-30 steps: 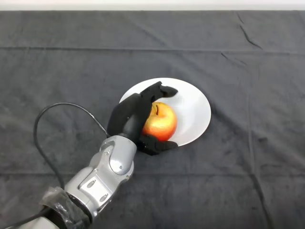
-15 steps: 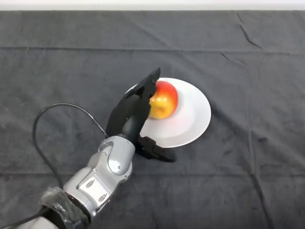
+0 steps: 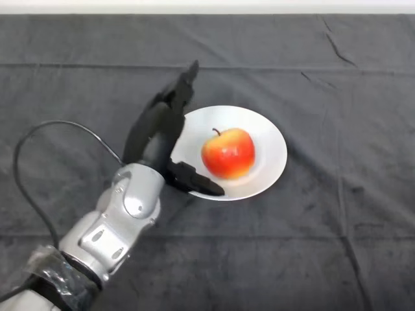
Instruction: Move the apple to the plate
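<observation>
Since the frame a second ago the left hand (image 3: 157, 133) has let go and slid off toward the plate's left edge; back then it was wrapped round the apple, half a second ago it was already peeling open. Apple (image 3: 228, 153) now sits free on the plate (image 3: 269, 139), near the middle, stem up, nothing touching it.

Hand state: fingers (image 3: 183, 87) straight and spread, pointing toward the far edge of the table, thumb (image 3: 194, 183) stuck out across the plate's near-left rim. Holding nothing. Clear gap between the fingers and the fruit.

Why it looks like this, my read: wide-open fingers plus the sideways shift are a clean release, so the hand doesn't drag or nudge the apple on the way out. Apple landed well inside the rim, so it has room if it rocks.

Plate sits about mid-table on the dark cloth (image 3: 337, 233), a bit toward the right.

Task looks done as far as placement goes. Only remaining bit is pulling the arm back to the near-left corner. Risk: the thumb overlaps the rim in this view, so a careless pull could clip the plate and shift it. Lift first, then retract.
</observation>
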Controlling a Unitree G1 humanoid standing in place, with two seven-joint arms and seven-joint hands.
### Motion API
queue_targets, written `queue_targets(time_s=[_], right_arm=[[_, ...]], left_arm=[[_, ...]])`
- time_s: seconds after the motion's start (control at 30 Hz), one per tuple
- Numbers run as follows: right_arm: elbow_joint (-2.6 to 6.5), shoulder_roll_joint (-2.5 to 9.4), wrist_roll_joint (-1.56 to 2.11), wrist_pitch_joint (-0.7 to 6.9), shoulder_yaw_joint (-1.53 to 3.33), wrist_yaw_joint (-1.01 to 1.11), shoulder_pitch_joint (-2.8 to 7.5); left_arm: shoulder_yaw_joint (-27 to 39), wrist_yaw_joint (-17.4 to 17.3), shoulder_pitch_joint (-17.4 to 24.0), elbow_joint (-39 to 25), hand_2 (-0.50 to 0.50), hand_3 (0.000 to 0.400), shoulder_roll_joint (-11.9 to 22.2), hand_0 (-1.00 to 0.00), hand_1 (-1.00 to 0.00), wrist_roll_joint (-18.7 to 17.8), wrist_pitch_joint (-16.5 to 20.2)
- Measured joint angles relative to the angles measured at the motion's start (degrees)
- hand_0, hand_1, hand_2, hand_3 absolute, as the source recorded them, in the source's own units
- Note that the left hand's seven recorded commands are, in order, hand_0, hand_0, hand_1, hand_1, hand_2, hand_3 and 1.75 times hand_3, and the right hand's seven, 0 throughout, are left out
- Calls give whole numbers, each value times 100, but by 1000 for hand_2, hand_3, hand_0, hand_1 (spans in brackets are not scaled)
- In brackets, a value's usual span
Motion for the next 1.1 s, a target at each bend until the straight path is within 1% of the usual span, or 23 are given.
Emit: queue_targets(time_s=[0.13, 0.33, 0.47, 0.67, 0.87, 1.03, 1.1], right_arm=[[0, 0, 0, 0, 1, 0, 0], [0, 0, 0, 0, 0, 0, 0], [0, 0, -1, 0, 0, -2, 0], [0, 0, -1, 0, 0, -4, 0], [0, 1, -2, 0, 3, -9, 0], [0, 1, -2, 0, 2, -11, 0], [0, 1, -3, 0, 2, -13, 0]], left_arm=[[267, -7, 96, -150, 0, 0, 108, 0, 0, -51, -13], [831, -7, 380, -612, 0, 0, 348, 0, 0, -174, -22], [1225, 45, 598, -923, 0, 0, 433, 0, 0, -307, -74], [1816, 196, 1010, -1150, 0, 0, 439, 0, 0, -514, -333], [2389, 469, 1286, -1183, 0, 0, 438, 0, 0, -678, -638], [2859, 624, 1649, -1406, 0, 0, 429, 0, 0, -826, -922], [2973, 706, 1708, -1408, 0, 0, 426, 0, 0, -886, -1012]])
